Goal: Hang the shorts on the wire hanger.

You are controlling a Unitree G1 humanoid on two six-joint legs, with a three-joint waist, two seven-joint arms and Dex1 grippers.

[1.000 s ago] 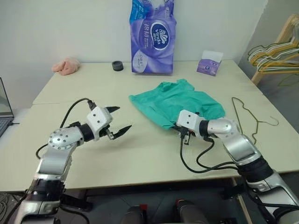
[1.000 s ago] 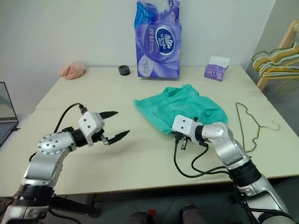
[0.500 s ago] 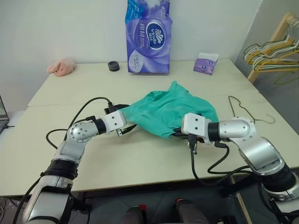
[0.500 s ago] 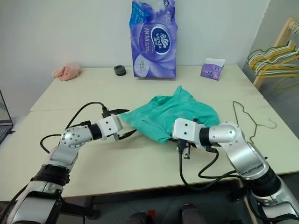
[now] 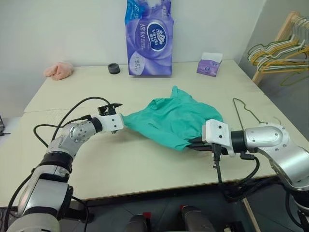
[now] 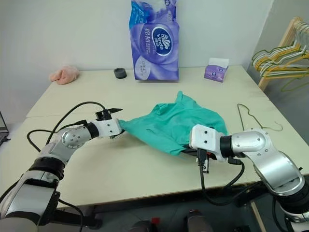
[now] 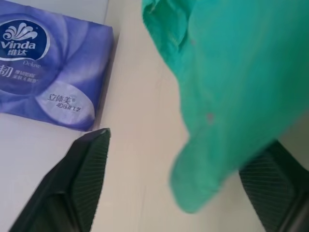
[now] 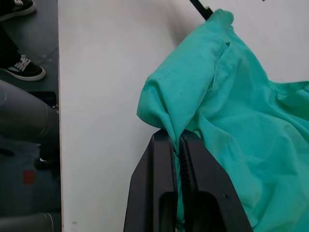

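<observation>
Since a second ago: left gripper (image 6: 115, 123) gone from hovering well clear over bare tabletop to the left corner of the teal-green fabric shorts (image 6: 176, 124), fingers spread with that corner lying between them in the left wrist view, not pressed on the cloth; right gripper (image 8: 176, 145) drawn outward to the right and a little up, fingers pressed together on a fold of the near hem; garment pulled out wider between the two arms, no longer a loose heap. Shorts now stretched across the middle of the beige table (image 5: 145, 159), rumpled, one peak of cloth standing up at the far side, near hem lifted slightly at the pinch. Thin olive-green wire hanger (image 5: 244, 112) flat on the table just right of the shorts, hook end toward the right edge, apart from both grippers. Counted: one pair of shorts, one wire hanger on the table, one tall purple tissue pack (image 5: 149, 37), one small purple tissue box (image 5: 209, 65), one black ring (image 5: 114, 68), one pink fluffy lump (image 5: 58, 71), a bunch of yellow and white hangers (image 5: 277, 50) on a wooden rack at far right, too tangled to count.
</observation>
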